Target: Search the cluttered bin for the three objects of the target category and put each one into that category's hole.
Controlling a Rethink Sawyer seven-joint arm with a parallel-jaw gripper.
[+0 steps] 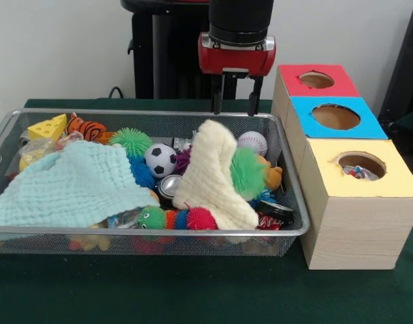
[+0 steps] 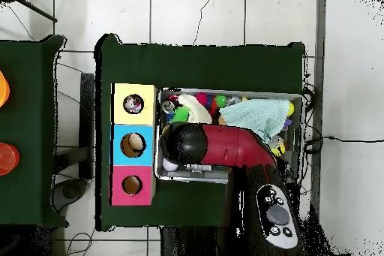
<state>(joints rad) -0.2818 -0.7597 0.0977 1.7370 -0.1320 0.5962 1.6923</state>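
The silver wire-mesh bin is full of toys and cloths; from overhead my arm covers much of it. My gripper hangs open and empty over the bin, above a cream knitted cloth. The yellow-topped hole is in the nearest wooden box, and a multicolour printed wrapper shows inside it; the hole also shows in the overhead view. A crinkly clear wrapper lies at the bin's left end, partly under a teal cloth. Other wrappers show among the toys.
The blue-topped hole and the red-topped hole stand behind the yellow one. In the bin are a cheese wedge, a tiger toy, spiky balls, a soccer ball, a baseball and a caterpillar toy.
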